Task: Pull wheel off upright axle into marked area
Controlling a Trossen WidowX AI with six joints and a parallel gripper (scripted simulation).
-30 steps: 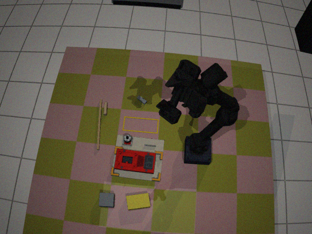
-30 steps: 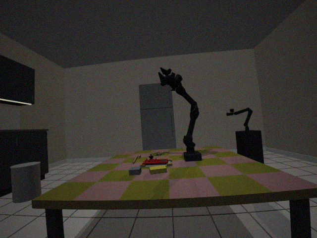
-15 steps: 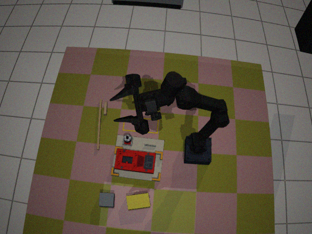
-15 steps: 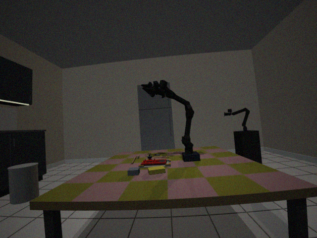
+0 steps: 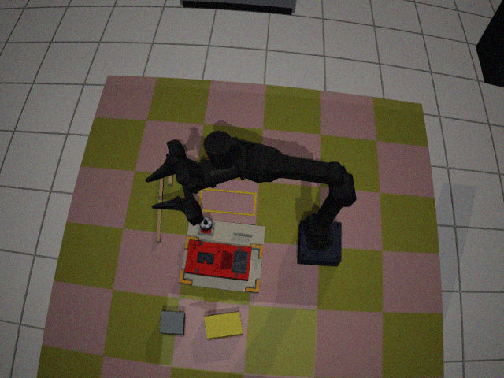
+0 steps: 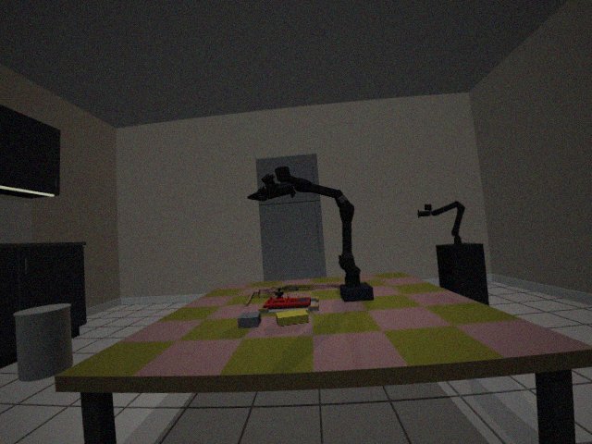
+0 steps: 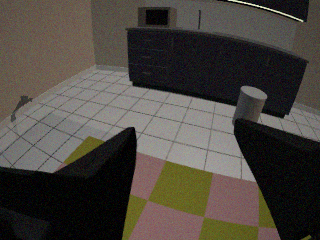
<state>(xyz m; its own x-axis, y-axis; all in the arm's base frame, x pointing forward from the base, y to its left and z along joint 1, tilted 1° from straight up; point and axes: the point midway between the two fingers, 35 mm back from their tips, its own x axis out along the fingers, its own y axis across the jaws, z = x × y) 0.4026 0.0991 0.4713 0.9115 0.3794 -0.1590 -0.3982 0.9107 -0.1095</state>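
Note:
The small dark wheel (image 5: 208,223) with a pale hub sits on the upright axle, on a red mount at the back left corner of the white base plate (image 5: 244,234). In the exterior view it is too small to make out. The marked area is a yellow outlined rectangle (image 5: 255,203) on the table just behind the plate. My gripper (image 5: 151,192) (image 6: 251,196) (image 7: 187,130) is open and empty. It hangs high above the table, up and to the left of the wheel, pointing out past the table's left side.
A red circuit board (image 5: 217,262) (image 6: 287,302) lies on the plate. A long wooden stick (image 5: 159,211) lies left of it. A grey block (image 5: 172,322) (image 6: 249,319) and a yellow block (image 5: 223,324) (image 6: 292,316) lie in front. The arm's base (image 5: 319,242) stands to the right.

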